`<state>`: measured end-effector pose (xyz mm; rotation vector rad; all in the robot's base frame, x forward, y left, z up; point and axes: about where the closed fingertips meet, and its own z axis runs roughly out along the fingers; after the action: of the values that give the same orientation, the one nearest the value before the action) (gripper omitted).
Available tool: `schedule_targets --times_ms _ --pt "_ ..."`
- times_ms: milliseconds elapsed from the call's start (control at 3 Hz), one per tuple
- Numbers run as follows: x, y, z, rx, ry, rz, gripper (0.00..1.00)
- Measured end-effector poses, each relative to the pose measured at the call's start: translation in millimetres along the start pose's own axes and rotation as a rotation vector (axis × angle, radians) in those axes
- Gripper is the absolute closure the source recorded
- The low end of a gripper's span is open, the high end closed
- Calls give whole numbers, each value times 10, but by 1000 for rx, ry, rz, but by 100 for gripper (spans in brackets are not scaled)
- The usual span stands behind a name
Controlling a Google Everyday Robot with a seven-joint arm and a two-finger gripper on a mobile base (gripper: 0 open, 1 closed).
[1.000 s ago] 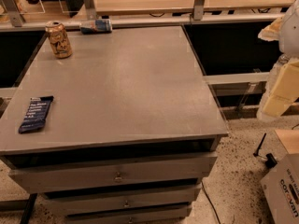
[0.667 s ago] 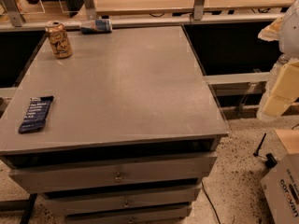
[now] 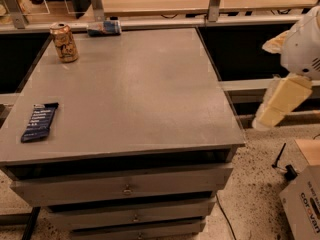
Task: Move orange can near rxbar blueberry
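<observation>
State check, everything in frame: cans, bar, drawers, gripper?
orange can: upright, far-left corner of the table.
blue and silver can: on its side at the far edge.
rxbar blueberry: lying flat near the left edge, apart from both cans.
drawers: shut.
gripper: off the table's right side, touching nothing.

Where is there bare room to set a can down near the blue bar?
The tabletop is bare from the rxbar blueberry across to the right edge, and between that bar and the orange can. Only the back left is crowded, by the orange can and blue and silver can. The claw hangs beyond the right edge.
</observation>
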<state>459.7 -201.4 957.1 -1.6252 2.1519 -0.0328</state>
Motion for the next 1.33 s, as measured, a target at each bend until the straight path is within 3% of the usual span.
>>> schedule_targets --times_ms 333,667,1000,1333 --pt "-407 -140 527 1 -153 -11 0" --pt "-519 -314 514 68 -192 -6 0" --pt "-517 -311 512 67 -191 -6 0" --pt "-604 -338 524 76 -261 -9 0"
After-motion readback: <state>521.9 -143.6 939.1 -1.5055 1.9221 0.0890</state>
